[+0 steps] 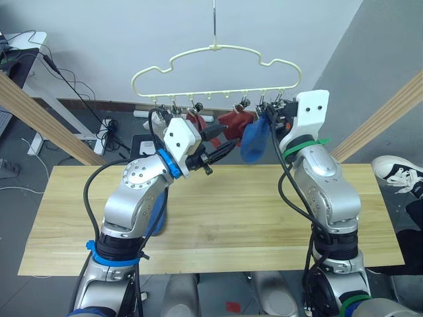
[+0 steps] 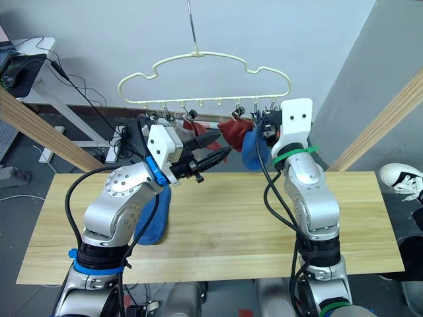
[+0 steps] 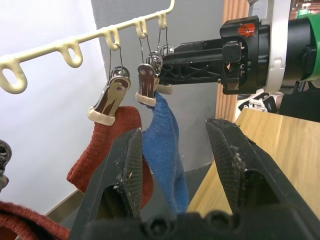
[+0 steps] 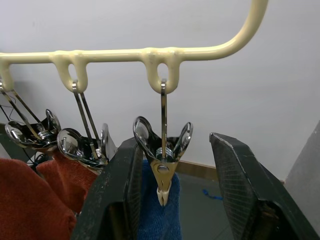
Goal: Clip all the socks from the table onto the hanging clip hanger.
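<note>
We start at the right gripper (image 4: 172,200), fingers partly open with nothing between them, sitting right up at the end clip (image 4: 163,175) of the clip hanger (image 1: 218,49). That clip is biting the top of a blue sock (image 1: 254,142), which hangs free below it. So we judge this one as just pinned and let go.

Over to the left gripper (image 1: 215,146), and it is open too, both black fingers apart and holding nothing, pointing toward three o'clock at the hanging laundry. Through its own camera we see the blue sock dangling between its fingers but not pinched, with a rust red sock (image 3: 112,150) clipped just beside it.

Widening out: a second rust red sock (image 1: 196,122) hangs further along toward nine o'clock. That makes four socks up on the hanger by our count, two red, one blue and one pale grey.

What is left? On the table (image 1: 218,228), at about seven o'clock from the hanger, a second blue sock (image 2: 155,221) lies tucked behind the left arm. The other grey sock we cannot find in these views, so we cannot say where it stands. The clips at the nine o'clock end look taken.

As for writing, we read no brand, label or lettering anywhere.
</note>
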### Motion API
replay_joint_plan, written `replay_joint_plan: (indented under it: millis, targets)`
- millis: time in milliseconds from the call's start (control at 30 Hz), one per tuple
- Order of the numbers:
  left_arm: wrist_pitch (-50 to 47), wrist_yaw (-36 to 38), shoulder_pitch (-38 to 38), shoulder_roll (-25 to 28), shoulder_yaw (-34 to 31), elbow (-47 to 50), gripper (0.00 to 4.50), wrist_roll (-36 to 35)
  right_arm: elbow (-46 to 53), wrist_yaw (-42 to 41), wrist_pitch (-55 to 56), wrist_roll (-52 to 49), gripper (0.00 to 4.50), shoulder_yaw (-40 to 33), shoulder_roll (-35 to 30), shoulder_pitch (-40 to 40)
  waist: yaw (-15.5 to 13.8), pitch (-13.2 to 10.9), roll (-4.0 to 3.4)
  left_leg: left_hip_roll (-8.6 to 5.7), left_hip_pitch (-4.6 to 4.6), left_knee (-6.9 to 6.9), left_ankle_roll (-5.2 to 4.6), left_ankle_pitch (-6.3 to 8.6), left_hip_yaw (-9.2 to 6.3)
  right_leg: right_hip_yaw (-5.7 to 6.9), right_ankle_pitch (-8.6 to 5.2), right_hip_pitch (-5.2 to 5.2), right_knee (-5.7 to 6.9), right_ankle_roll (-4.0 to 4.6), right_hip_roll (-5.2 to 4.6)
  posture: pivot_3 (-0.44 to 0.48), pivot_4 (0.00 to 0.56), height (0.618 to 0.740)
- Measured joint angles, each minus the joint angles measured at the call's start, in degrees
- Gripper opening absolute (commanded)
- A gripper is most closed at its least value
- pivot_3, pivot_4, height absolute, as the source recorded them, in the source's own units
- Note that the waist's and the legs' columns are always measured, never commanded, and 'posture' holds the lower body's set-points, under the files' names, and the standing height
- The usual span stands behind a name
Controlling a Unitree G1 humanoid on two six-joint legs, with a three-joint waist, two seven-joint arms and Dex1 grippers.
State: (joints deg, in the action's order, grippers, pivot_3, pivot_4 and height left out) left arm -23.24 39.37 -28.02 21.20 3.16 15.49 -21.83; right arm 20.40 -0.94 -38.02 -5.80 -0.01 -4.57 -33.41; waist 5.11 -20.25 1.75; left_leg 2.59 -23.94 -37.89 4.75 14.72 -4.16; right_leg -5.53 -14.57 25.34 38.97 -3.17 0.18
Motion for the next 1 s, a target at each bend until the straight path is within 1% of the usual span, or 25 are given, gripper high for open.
replay_joint_plan:
  millis: [367, 1000]
  targets:
    - [0.00, -0.01, 0.20, -0.18, 0.51, 0.00, 2.26, 0.22, -0.49, 2.14, -0.15, 0.03, 2.17, -0.99, 3.12, -1.35, -0.01, 0.00, 0.00, 0.00, 0.00, 0.00, 0.00, 0.00, 0.00, 0.01, 0.00, 0.00, 0.00, 0.00, 0.00, -0.122, 0.319, 0.740]
    - [0.23, -0.01, 0.20, -0.21, 1.07, -0.02, 2.26, 0.55, -0.49, 2.27, -0.67, -0.06, 2.17, -1.08, 3.08, -1.35, -0.01, 0.00, 0.00, 0.00, 0.00, 0.00, 0.00, 0.00, 0.00, 0.00, 0.00, 0.00, 0.00, 0.00, 0.00, -0.122, 0.318, 0.740]
